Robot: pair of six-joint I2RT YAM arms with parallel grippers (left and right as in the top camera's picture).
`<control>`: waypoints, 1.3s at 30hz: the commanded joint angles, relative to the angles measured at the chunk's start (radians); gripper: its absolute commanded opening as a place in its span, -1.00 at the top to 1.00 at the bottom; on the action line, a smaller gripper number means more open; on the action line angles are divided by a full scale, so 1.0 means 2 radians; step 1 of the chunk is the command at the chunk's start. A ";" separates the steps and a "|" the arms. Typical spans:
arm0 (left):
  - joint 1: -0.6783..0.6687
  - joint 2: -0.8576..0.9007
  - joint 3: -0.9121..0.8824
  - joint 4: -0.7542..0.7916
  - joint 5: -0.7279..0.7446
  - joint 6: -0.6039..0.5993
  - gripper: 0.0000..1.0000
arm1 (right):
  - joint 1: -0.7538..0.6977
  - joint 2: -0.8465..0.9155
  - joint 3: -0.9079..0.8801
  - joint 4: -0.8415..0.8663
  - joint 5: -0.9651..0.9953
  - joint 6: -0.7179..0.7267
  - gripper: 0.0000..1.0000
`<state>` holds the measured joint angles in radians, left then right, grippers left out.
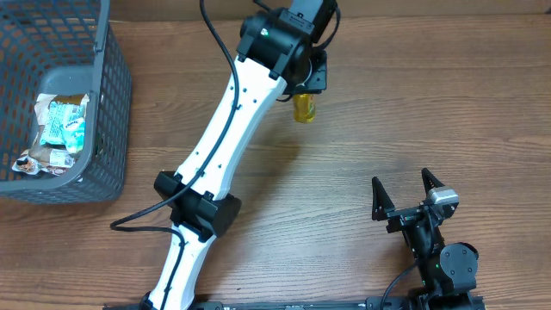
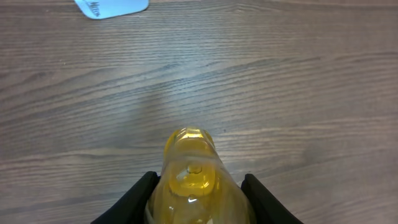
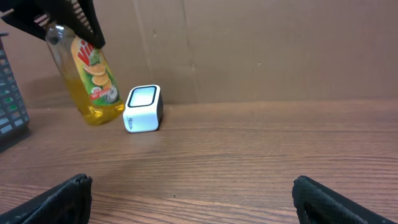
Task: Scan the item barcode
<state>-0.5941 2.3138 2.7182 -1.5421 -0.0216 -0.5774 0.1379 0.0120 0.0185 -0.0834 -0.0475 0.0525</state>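
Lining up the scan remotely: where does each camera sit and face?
Overhead: above the table, looking down; left arm and right arm show.
Left wrist: looks down at the table; left gripper clamps the yellow bottle.
Right wrist: low, faces the wall and white scanner; right gripper open below.
Shared: the bottle, in all three.

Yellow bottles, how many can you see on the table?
1. The yellow bottle is gripped, tilted, in the left gripper, near the white scanner. The basket on the left holds packets that could hide more.
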 commanded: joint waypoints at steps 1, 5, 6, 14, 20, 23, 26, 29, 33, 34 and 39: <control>-0.014 0.008 -0.019 0.009 -0.036 -0.047 0.63 | -0.002 -0.004 -0.005 0.001 0.002 -0.001 -1.00; -0.020 0.008 -0.046 0.026 -0.038 -0.055 0.63 | -0.002 -0.004 -0.005 0.001 0.002 -0.001 -1.00; -0.021 0.008 -0.051 0.031 -0.038 -0.056 0.63 | -0.002 -0.004 -0.005 0.001 0.002 -0.001 -1.00; -0.024 0.008 -0.086 0.067 -0.045 -0.082 0.61 | -0.002 -0.004 -0.005 0.001 0.002 -0.001 -1.00; -0.029 0.008 -0.130 0.086 -0.045 -0.120 0.58 | -0.002 -0.004 -0.005 0.001 0.002 -0.001 -1.00; -0.035 0.008 -0.149 0.105 -0.045 -0.121 0.59 | -0.002 -0.004 -0.005 0.001 0.002 -0.001 -1.00; -0.046 0.008 -0.155 0.120 -0.047 -0.119 0.60 | -0.002 -0.004 -0.005 0.001 0.002 -0.001 -1.00; -0.059 0.008 -0.155 0.123 -0.072 -0.117 0.60 | -0.002 -0.004 -0.005 0.001 0.002 -0.001 -1.00; -0.076 0.008 -0.155 0.123 -0.095 -0.117 0.58 | -0.002 -0.004 -0.005 0.001 0.002 -0.001 -1.00; -0.080 0.008 -0.155 0.123 -0.097 -0.117 0.57 | -0.002 -0.004 -0.005 0.001 0.002 -0.001 -1.00; -0.093 0.008 -0.155 0.123 -0.098 -0.117 0.57 | -0.002 -0.004 -0.005 0.001 0.002 -0.001 -1.00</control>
<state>-0.7670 2.3287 2.4073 -1.3003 -0.1772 -0.7940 0.1379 0.0120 0.0185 -0.0834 -0.0475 0.0521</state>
